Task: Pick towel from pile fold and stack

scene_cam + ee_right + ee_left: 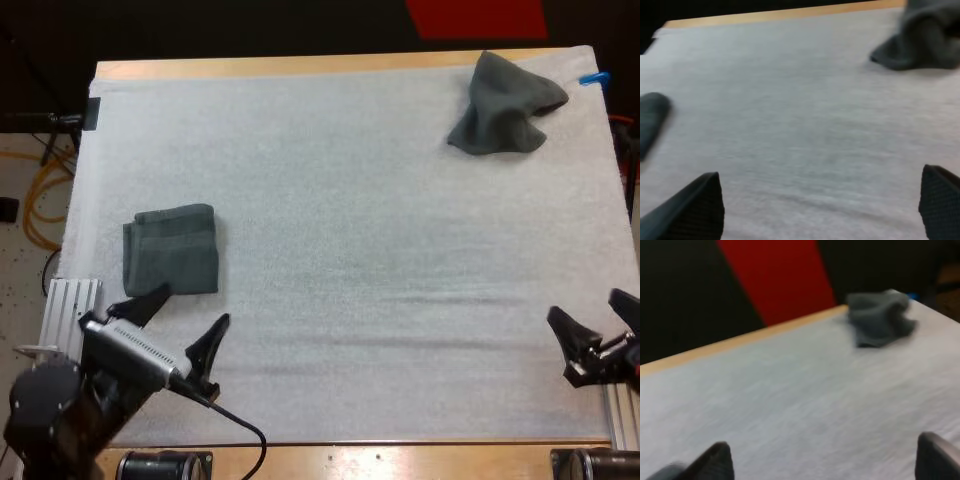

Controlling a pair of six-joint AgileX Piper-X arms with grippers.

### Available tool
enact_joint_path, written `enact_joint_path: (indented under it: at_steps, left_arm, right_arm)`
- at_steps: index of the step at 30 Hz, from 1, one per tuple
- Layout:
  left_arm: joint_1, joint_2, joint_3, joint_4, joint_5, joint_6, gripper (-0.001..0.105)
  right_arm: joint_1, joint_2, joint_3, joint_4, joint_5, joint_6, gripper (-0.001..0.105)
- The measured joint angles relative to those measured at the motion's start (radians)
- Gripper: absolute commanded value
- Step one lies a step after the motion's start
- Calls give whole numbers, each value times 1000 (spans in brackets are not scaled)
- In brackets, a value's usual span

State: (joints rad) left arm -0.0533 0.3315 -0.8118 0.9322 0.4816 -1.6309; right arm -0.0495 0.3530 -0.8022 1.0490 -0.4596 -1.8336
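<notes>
**Both jaws spread and empty; crumpled towel not yet picked up**

Left jaws: spread wide, holding nothing, poised just on the near side of the folded towel (171,249), one tip at its near edge. Right jaws: likewise spread and empty, well apart from the folded towel, toward the opposite near corner. Crumpled towel (503,105): diagonally far across from the folded towel, close to the far edge, untouched.

Judged step in hand: reach for the crumpled towel, probably with the right jaws as the nearer pair. Recommended: come down on a raised ridge of cloth, not the flat skirt. Close fully and lift clear before carrying toward the folded towel. Avoid pushing the cloth off the far edge. Leave the folded towel undisturbed.

White mat (350,200): flat and bare between the two towels, with faint creases nearer than the folded towel. Table (300,66): wooden rim showing past the mat. Beyond that rim: darkness.
</notes>
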Motion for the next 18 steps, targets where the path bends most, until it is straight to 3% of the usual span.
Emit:
enact_joint_path:
  at_steps: [6, 11, 18]
  left_arm:
    - [-115, 107, -69, -10, 14, 0, 71]
    - [-133, 175, -78, -32, 18, 0, 71]
    - [-133, 233, -78, -113, 18, 0, 71]
  right_arm:
    - [0, 130, -52, -80, -87, 0, 77]
    - [0, 257, -53, -212, -91, 9, 77]
    - [0, 533, -135, -380, 31, 11, 77]
